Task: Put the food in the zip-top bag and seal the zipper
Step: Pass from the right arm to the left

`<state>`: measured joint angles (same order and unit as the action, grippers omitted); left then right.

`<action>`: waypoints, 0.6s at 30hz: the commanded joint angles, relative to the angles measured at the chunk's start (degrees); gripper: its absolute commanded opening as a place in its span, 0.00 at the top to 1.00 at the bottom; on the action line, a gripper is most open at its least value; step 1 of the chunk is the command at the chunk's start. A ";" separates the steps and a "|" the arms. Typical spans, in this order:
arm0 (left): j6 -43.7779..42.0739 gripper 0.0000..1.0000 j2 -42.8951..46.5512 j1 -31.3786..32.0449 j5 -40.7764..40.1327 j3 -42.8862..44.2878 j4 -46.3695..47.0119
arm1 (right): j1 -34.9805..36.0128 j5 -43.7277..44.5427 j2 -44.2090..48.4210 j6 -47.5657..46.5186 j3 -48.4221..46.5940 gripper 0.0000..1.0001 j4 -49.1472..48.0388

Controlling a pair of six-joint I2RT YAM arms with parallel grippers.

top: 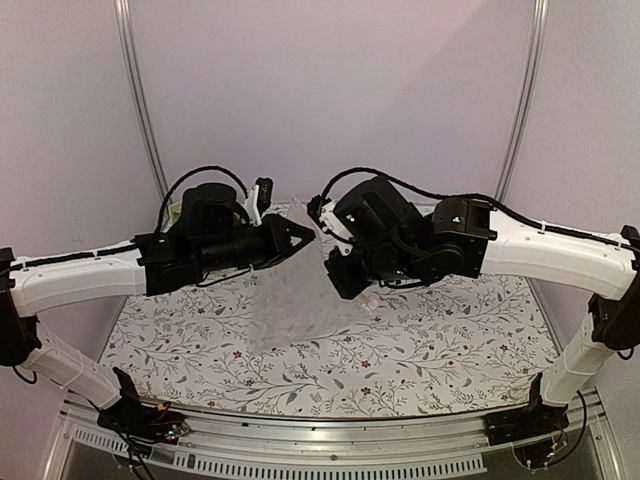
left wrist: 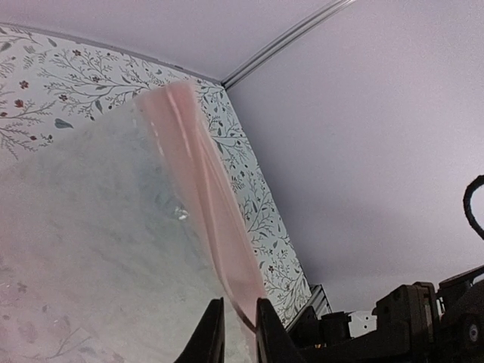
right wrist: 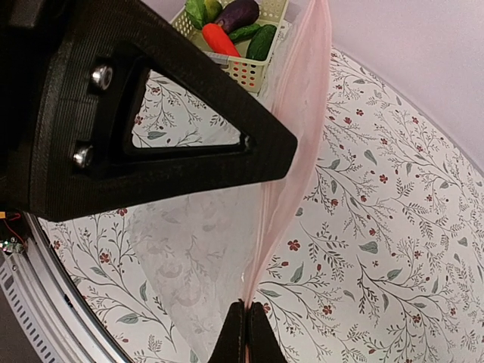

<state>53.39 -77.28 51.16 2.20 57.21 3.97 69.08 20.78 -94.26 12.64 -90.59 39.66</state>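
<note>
The clear zip-top bag (top: pixel 290 300) hangs in the air between my two grippers above the table. Its pink zipper (left wrist: pixel 204 181) runs from my left gripper's fingers out to a free corner, and shows in the right wrist view (right wrist: pixel 299 128) too. My right gripper (right wrist: pixel 248 310) is shut on the zipper's end. My left gripper (left wrist: pixel 240 321) straddles the zipper with a narrow gap between its jaws, the strip lying against the right finger. The food (right wrist: pixel 234 30), a purple eggplant, a red-orange carrot and green pieces, lies in the pale green basket (right wrist: pixel 257 72).
The floral tablecloth (top: pixel 430 340) covers the table below the bag. My left gripper's black finger (right wrist: pixel 166 144) fills the upper left of the right wrist view. A metal rail (top: pixel 330 445) runs along the near edge. Pale walls close in the back and sides.
</note>
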 commanded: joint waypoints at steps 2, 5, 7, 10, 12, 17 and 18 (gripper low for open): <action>0.20 0.88 -1.21 -1.06 0.22 -1.51 0.78 | 0.60 1.09 -0.88 -0.46 -1.61 1.00 0.47; 0.68 0.93 -1.59 -1.14 0.60 -1.75 1.46 | 0.79 1.10 -1.08 -0.75 -1.61 1.00 0.49; 0.90 0.98 -1.88 -1.23 0.87 -1.75 1.69 | 0.95 1.63 -1.31 -1.01 -1.61 1.00 0.55; 1.55 1.00 -2.01 -1.32 0.77 -2.35 2.65 | 1.28 2.23 -1.68 -1.38 -1.69 1.00 0.68; 1.88 1.00 -1.85 -1.40 0.68 -3.12 3.84 | 1.32 2.20 -1.87 -1.39 -1.62 1.00 0.74; 1.62 1.00 -0.69 -1.41 -0.69 -5.55 6.24 | 1.30 1.61 -1.69 -0.16 -1.00 0.68 0.67; 1.37 1.00 -0.55 -1.41 -0.84 -5.94 6.56 | 1.31 1.49 -1.31 0.25 -0.64 0.57 0.41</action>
<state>55.07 -78.46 50.61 2.76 53.58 8.45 69.78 21.98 -95.57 12.12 -90.59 39.97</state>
